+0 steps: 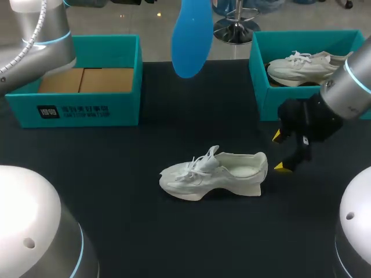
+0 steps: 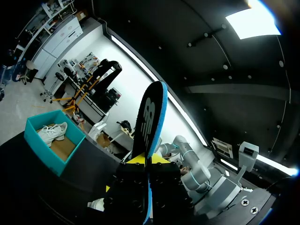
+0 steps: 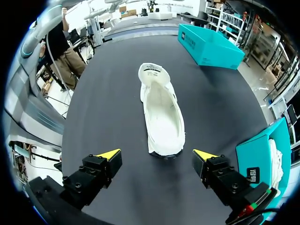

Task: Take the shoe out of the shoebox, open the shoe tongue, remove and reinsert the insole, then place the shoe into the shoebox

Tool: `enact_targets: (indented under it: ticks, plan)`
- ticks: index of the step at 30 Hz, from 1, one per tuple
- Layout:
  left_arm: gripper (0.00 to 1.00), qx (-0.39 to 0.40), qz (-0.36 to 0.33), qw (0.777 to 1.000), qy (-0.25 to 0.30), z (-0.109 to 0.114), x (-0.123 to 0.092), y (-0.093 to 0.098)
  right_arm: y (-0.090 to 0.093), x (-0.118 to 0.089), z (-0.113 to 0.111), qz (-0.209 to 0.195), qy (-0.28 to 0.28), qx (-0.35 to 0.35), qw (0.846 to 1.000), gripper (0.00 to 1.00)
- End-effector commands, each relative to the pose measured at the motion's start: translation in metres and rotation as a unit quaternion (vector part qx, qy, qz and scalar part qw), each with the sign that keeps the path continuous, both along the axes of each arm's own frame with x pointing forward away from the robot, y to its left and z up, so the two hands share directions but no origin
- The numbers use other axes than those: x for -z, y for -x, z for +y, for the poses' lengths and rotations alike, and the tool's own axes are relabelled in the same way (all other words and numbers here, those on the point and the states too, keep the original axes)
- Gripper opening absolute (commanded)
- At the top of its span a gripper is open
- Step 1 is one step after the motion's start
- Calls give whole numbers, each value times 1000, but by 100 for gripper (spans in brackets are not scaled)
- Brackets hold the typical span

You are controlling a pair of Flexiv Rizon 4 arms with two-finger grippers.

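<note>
Our left gripper [image 2: 148,161] clamps the blue insole [image 2: 149,122], which rises from its jaws, high above the table. Our right gripper [image 3: 157,154] stands released. The shoe [image 3: 161,112] lies just ahead of its jaws (heel nearest, long axis running away), so the right arm is nearer.

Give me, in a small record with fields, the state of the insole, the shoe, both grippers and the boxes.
insole: blue, out of the shoe, clamped in left gripper
shoe: white, standing on its sole on the table
right gripper: jaws open, empty, near the shoe's heel
right shoebox: holds a second shoe
left shoebox: no shoe inside
</note>
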State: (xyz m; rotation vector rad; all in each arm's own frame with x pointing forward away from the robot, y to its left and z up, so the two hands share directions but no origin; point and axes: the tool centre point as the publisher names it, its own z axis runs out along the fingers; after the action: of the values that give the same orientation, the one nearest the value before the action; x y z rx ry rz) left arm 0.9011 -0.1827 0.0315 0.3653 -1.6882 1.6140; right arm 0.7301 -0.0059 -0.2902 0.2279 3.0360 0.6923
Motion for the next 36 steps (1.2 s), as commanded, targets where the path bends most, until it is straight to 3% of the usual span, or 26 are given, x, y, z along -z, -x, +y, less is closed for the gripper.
enact_targets:
  ticks: [1, 10, 17, 36]
  plan:
    - [0, -1, 0, 1000, 0, 0, 1, 1, 1, 0, 0, -1, 1, 0, 1000, 100]
    - [0, -25, 4, 1000, 1, -1, 0, 16, 1, 0, 0, -1, 1, 0, 1000, 100]
    - [0, -43, 11, 999, 4, 11, -1, -5, 1, 0, 0, -1, 1, 0, 1000, 100]
    - [0, -42, 13, 999, 3, 11, -1, -4, 1, 0, 0, -1, 1, 0, 1000, 100]
